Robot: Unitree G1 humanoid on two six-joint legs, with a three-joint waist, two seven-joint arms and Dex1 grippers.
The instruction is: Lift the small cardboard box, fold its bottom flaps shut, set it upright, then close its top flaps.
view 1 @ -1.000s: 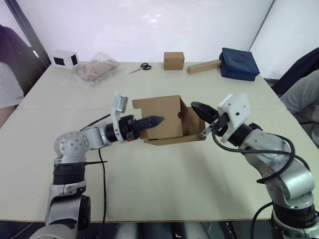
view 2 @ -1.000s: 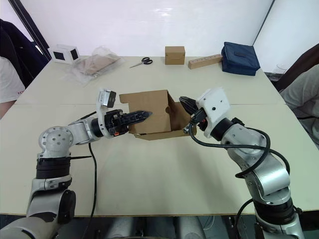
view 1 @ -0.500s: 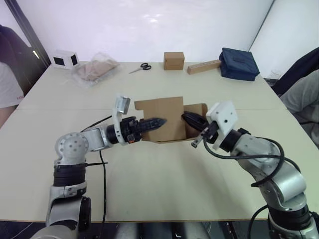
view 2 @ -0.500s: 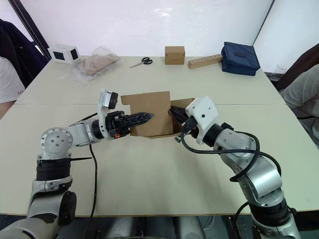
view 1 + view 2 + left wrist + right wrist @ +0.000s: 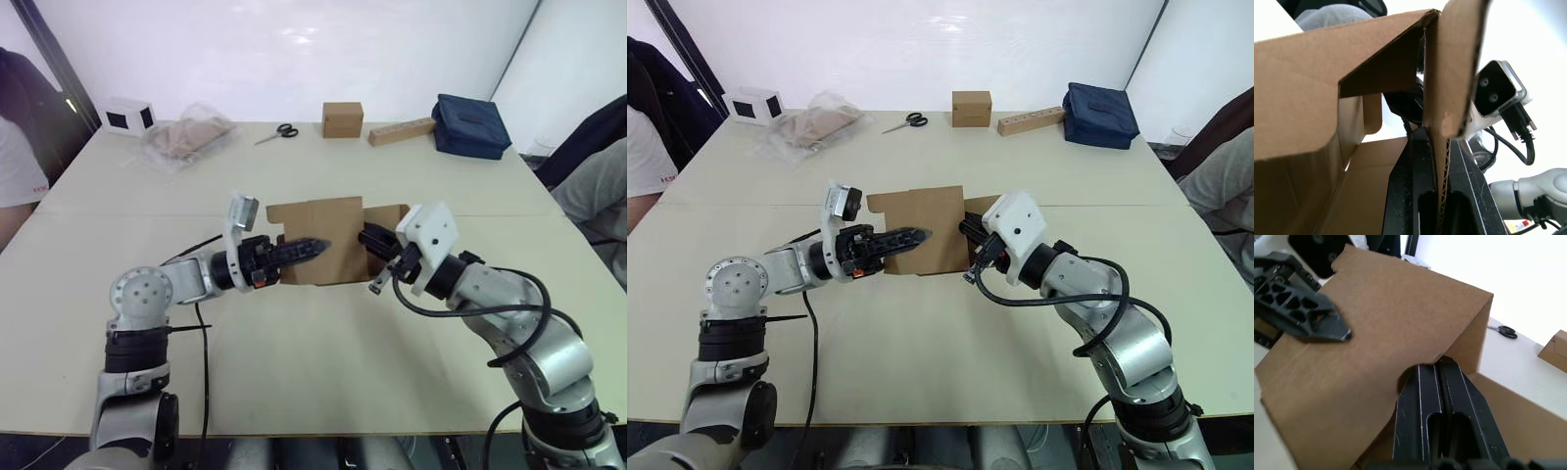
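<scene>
The small cardboard box (image 5: pixel 328 230) is held low over the middle of the table, its broad brown side facing me. My left gripper (image 5: pixel 315 245) comes in from the left and is shut on one of the box's walls (image 5: pixel 1449 73), which is pinched between its fingers. On the box's right side, a flap (image 5: pixel 392 217) stands open beside my right gripper (image 5: pixel 367 238). That gripper is shut with nothing between its fingers (image 5: pixel 1432 369), and its tips press against a box panel just under a notch in the edge. One finger of the left gripper (image 5: pixel 1327 325) rests on the outer face.
Along the far edge stand a flapless brown cube (image 5: pixel 342 119), a long tan block (image 5: pixel 401 131), a navy bag (image 5: pixel 470 125), scissors (image 5: pixel 277 133), a plastic bag (image 5: pixel 186 140) and a white box (image 5: pixel 126 116). People sit at the table's left and right ends.
My right gripper has moved left and pushed into the box's right side. The box has tipped so its lower side strip no longer shows. The left gripper kept its hold and shifted slightly right.
</scene>
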